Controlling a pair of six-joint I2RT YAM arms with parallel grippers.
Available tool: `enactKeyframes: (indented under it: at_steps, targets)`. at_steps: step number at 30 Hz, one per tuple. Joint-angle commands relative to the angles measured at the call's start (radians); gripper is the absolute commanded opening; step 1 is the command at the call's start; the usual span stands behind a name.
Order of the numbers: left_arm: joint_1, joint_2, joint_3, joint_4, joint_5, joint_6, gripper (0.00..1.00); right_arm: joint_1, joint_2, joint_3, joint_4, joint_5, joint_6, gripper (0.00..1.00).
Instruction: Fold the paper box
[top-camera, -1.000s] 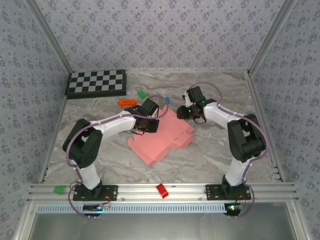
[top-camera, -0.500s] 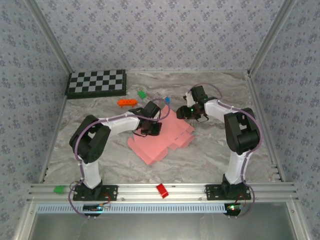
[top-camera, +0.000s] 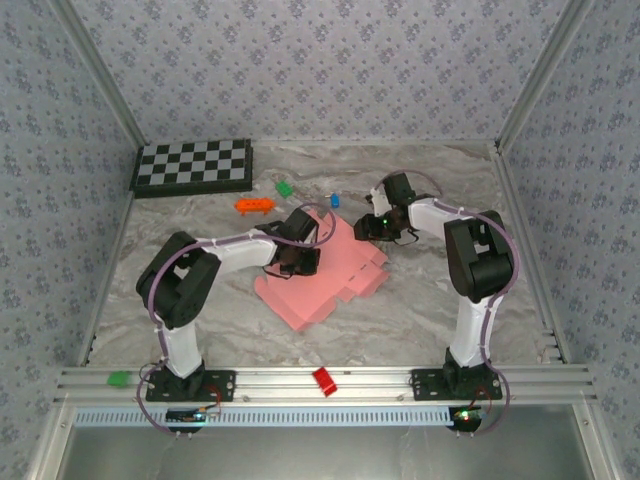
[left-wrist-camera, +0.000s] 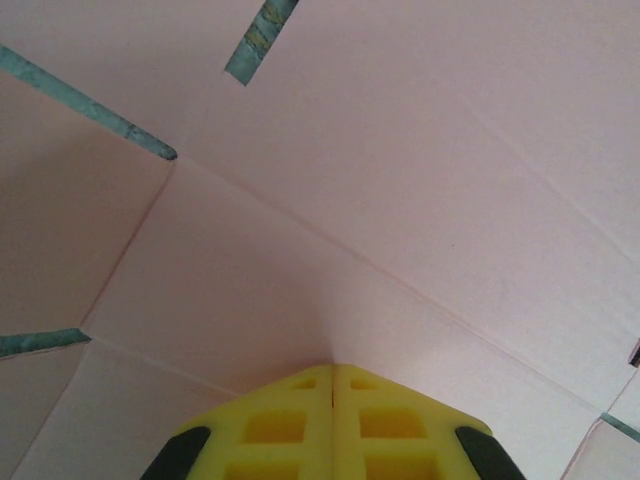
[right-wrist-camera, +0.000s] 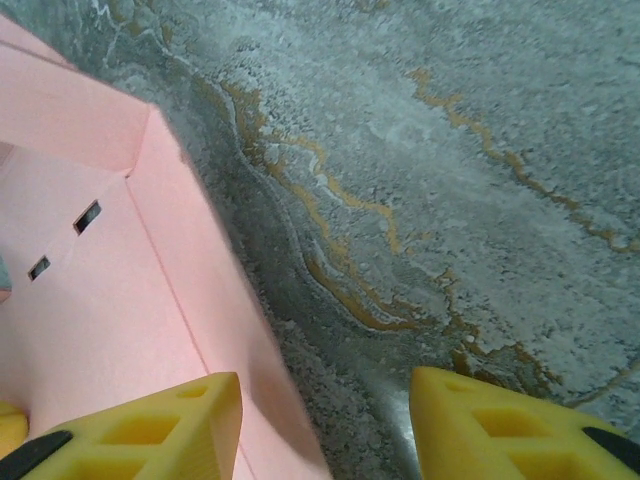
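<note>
Both elbows have drawn inward since a second ago; with the clenched left gripper (left-wrist-camera: 333, 372) pinning the flat salmon-pink thin-card paper box (top-camera: 320, 290) at the middle of the grey marbled worktop (top-camera: 430, 310), the right gripper (right-wrist-camera: 322, 388), jaws parted astride its raised right flap, should pinch squarely and fold along the crease.

Marble table (top-camera: 430, 300) bears paper box (top-camera: 310, 290), checkerboard (top-camera: 193, 166), orange block (top-camera: 254, 205).

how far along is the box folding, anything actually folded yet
Early. Done: only some edge flaps look partly raised; the paper box otherwise lies flat as a cut sheet. In hand: the left gripper, shut, seems to press a panel down while the open right gripper straddles one flap. Left: folding the walls and closing it.
</note>
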Motion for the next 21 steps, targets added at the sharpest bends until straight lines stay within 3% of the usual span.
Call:
enactKeyframes:
  at_steps: [1, 11, 21]
  targets:
    - [-0.007, 0.015, -0.031, -0.045, -0.042, -0.01, 0.0, -0.004, 0.02, 0.029, -0.038, -0.05, -0.032, 0.47]
    - [-0.006, 0.024, -0.032, -0.043, -0.045, -0.009, 0.0, -0.002, 0.027, 0.045, -0.071, -0.094, -0.075, 0.38]
    - [-0.006, 0.022, -0.029, -0.032, -0.032, -0.007, 0.0, -0.002, 0.027, 0.078, -0.123, -0.131, -0.148, 0.19]
